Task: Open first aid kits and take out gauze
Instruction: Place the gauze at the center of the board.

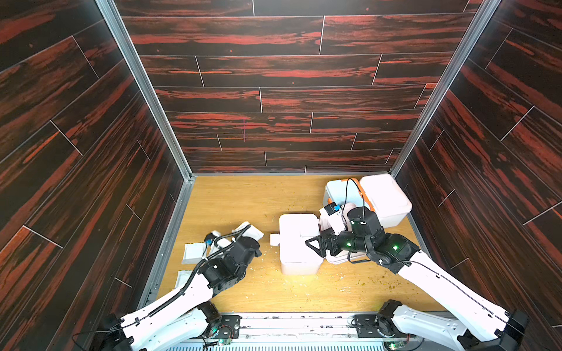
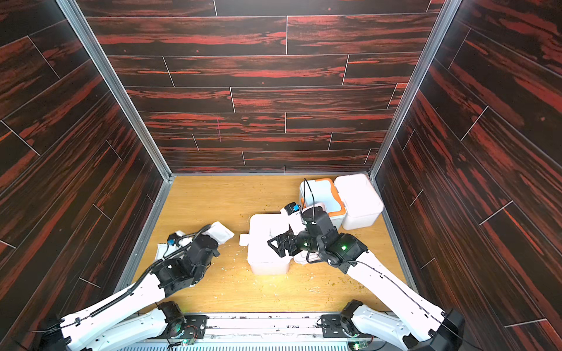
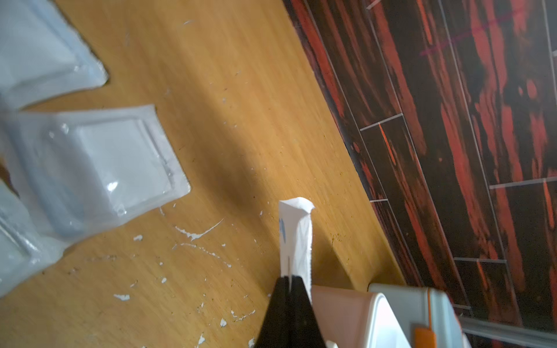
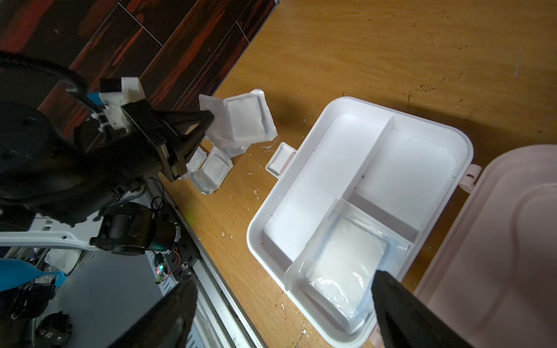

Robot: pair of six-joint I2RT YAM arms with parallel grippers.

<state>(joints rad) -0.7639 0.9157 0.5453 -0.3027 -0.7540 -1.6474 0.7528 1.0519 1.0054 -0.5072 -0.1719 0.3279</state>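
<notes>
Left hand (image 3: 289,281) clamps the crinkled edge of one flat gauze packet (image 3: 297,238). Right hand (image 4: 284,277) spread wide over open white plastic kit (image 4: 316,180); glossy square packet (image 4: 346,256) lies inside.

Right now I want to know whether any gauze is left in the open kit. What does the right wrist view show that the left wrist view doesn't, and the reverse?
Only the right wrist view shows the inside of the open kit's tray. One gauze packet lies in a corner compartment, the other compartments are bare, and the open right gripper is by it.

Only the left wrist view shows the orange-trimmed kit.

Both show the left gripper shut on a second packet, and loose packets on the table.
</notes>
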